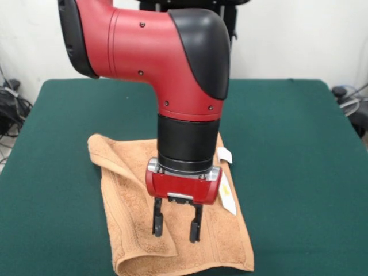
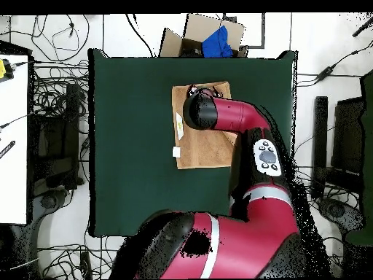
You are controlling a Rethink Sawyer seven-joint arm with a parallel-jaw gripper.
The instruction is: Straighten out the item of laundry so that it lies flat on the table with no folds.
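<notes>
Folded tan towel (image 1: 129,218) on green table (image 1: 299,149), arm w/ jaws spread, hanging just above towel

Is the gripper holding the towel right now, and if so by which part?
Nothing is held. The gripper hangs open over the towel, both fingers apart with no cloth between them. A folded layer lies on the towel's left side.

The towel (image 1: 172,230) lies folded on the desk (image 1: 299,172), its left part doubled over, white tags (image 1: 225,172) at its right edge. The gripper (image 1: 177,225) hangs above it, fingers (image 1: 157,221) apart.
</notes>
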